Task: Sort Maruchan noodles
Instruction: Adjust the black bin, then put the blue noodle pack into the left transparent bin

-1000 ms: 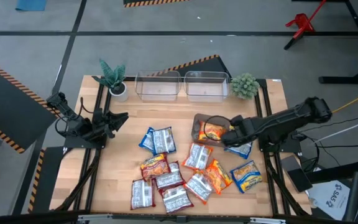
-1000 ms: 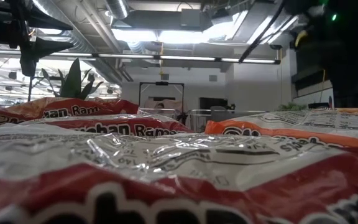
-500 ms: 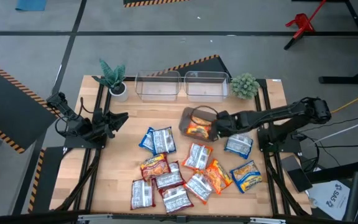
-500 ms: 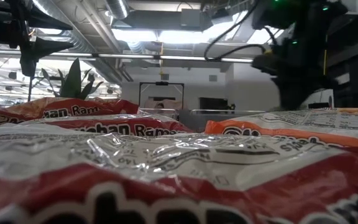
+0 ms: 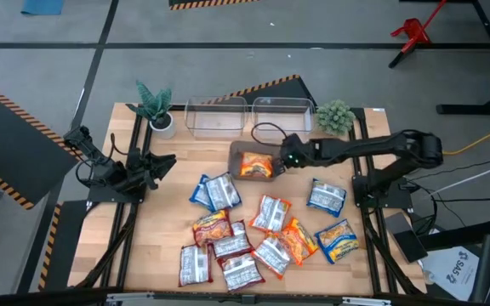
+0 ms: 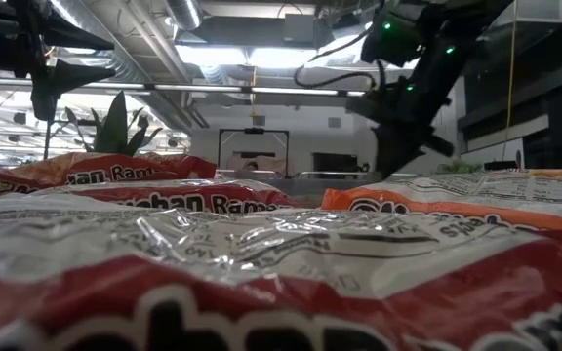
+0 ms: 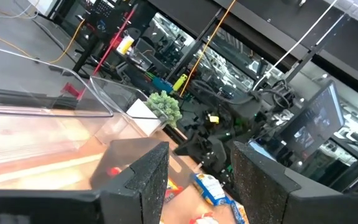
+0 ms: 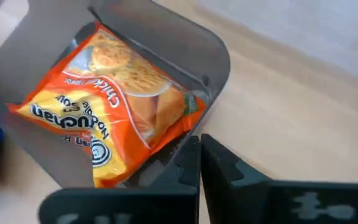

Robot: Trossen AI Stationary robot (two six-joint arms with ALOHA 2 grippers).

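Observation:
My right gripper [image 5: 284, 160] is shut against the side of a dark grey tray [image 5: 243, 151] near the middle of the table, in front of the two clear bins. An orange noodle packet [image 8: 120, 102] lies flat in the tray. Several more Maruchan packets [image 5: 245, 234], blue-white, red-white and orange, lie loose on the near half of the table; one blue-white packet [image 5: 326, 197] sits alone toward the right. In the low view, red-white packets [image 6: 213, 263] fill the foreground. My left gripper [image 7: 201, 180] waits open at the table's left edge [image 5: 156, 164]. My right gripper presses against the tray on its right side with the two fingers shut, coming down at a slant from the table's right. The tray stays flat with the orange packet [image 5: 256, 166] resting in it. Whether the tray is lifted clear of the table, I cannot tell.
Two clear plastic bins [image 5: 217, 116] [image 5: 281, 115] stand side by side at the far edge, flanked by a small potted plant [image 5: 154, 106] on the left and a bushy green plant [image 5: 334, 116] on the right. Bare wood [image 5: 177, 144] lies left of the tray.
My right gripper has pushed the tray with its orange packet toward the table's left and somewhat toward the far edge, closing along the way. A blue-white packet that was partly under the arm now lies uncovered on the right.

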